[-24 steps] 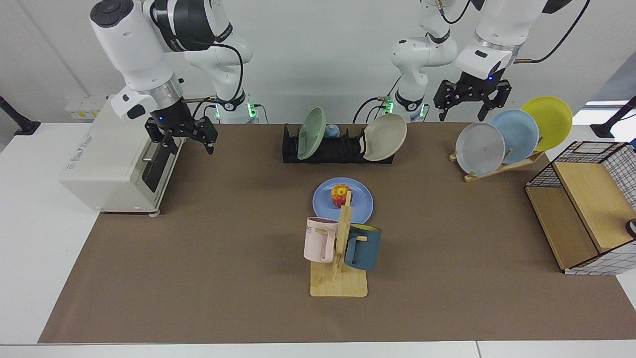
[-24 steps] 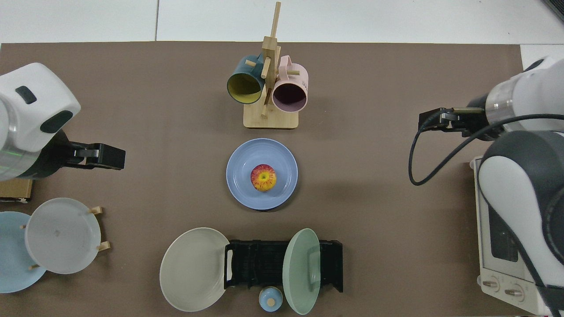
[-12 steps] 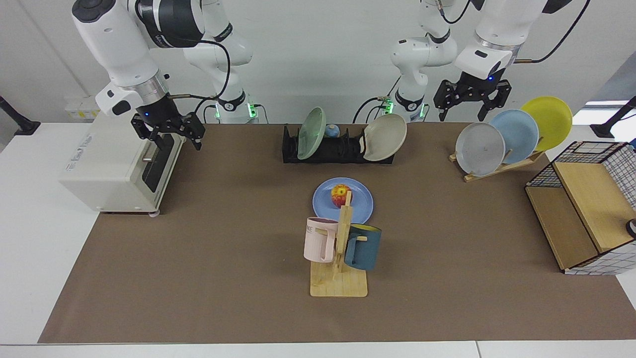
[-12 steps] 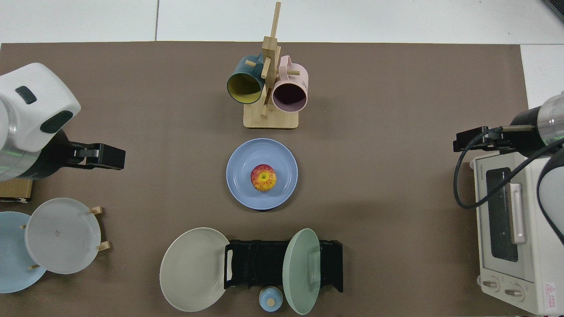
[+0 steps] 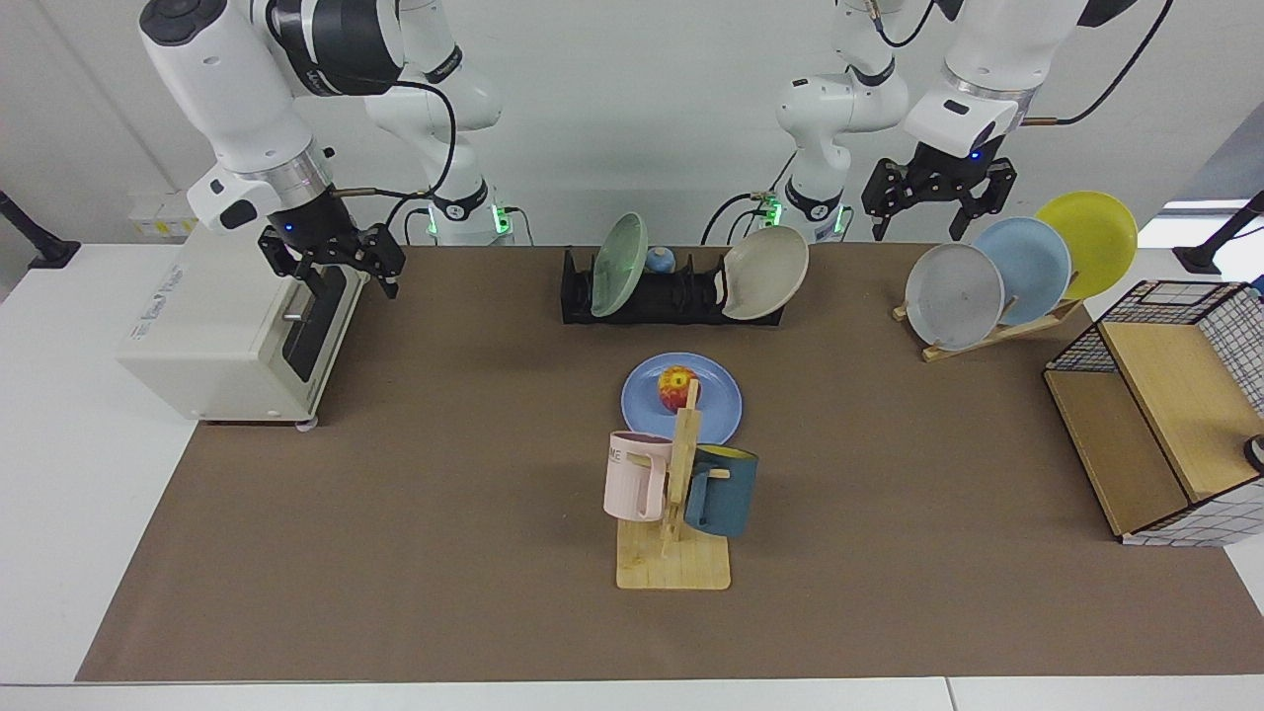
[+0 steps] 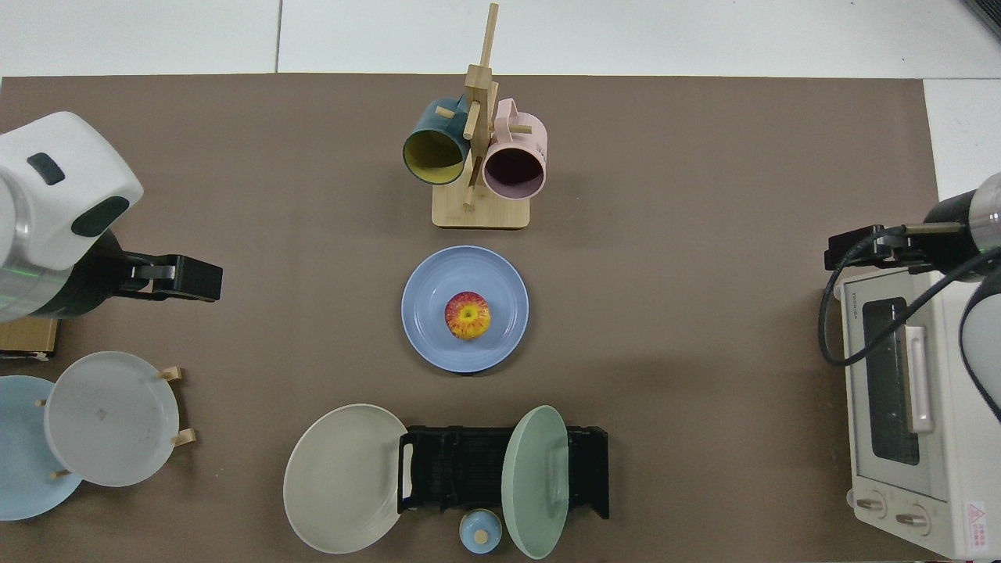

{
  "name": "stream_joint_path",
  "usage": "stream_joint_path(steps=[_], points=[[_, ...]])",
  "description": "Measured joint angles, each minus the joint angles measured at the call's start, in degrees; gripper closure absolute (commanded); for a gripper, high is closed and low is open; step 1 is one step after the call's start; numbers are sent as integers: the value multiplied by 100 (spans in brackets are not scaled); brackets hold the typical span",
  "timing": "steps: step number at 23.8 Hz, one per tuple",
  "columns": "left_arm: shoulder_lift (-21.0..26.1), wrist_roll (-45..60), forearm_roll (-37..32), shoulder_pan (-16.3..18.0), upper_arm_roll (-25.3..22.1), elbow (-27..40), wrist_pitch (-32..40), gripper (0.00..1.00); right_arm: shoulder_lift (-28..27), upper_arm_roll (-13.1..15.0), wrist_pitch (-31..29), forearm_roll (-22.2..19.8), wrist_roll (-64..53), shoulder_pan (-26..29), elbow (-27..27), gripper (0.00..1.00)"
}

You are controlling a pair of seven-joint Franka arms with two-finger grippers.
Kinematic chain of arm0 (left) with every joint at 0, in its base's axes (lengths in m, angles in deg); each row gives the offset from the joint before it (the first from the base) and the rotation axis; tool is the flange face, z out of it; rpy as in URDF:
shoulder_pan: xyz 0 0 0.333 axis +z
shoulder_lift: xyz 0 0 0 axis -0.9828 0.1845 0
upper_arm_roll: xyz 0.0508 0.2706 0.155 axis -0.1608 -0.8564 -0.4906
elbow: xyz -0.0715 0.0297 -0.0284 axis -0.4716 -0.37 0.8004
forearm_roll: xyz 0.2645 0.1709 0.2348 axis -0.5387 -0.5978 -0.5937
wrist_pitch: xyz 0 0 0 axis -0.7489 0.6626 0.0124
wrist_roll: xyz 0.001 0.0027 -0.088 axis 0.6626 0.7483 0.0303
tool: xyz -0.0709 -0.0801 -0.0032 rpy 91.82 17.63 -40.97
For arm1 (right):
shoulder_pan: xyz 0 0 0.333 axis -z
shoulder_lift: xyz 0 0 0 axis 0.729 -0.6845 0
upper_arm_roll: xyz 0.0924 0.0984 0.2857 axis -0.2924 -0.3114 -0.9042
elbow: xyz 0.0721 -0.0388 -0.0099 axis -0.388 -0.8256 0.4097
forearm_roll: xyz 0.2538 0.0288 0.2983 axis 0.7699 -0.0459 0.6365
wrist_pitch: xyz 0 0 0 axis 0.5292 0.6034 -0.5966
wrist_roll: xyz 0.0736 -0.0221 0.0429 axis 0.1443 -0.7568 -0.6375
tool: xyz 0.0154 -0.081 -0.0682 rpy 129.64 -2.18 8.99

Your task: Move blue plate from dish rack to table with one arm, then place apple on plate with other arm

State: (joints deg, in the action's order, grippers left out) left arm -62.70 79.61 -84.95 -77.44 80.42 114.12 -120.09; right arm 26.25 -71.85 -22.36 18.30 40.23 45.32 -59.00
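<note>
Now the apple [image 5: 676, 386] sits mid blue plate [image 5: 713, 403] on the worktop [image 5: 444, 474], 6 o'clock of the dish rack [image 5: 671, 293]. Left claw [image 5: 938, 209] spread, empty, w/ right claw [image 5: 333, 269] likewise over the toaster oven [image 5: 232, 326].

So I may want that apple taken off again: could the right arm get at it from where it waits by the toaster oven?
Probably yes. The apple sits exposed on the blue plate, with bare mat between it and the right gripper. The mug tree stands on the camera side, off that path.
</note>
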Motion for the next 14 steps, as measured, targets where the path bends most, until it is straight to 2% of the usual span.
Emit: stream_joint_path(steps=[14], points=[[0,0,0,0,0,0,0,0,0,-51,0,-20,-511,0,0,0]])
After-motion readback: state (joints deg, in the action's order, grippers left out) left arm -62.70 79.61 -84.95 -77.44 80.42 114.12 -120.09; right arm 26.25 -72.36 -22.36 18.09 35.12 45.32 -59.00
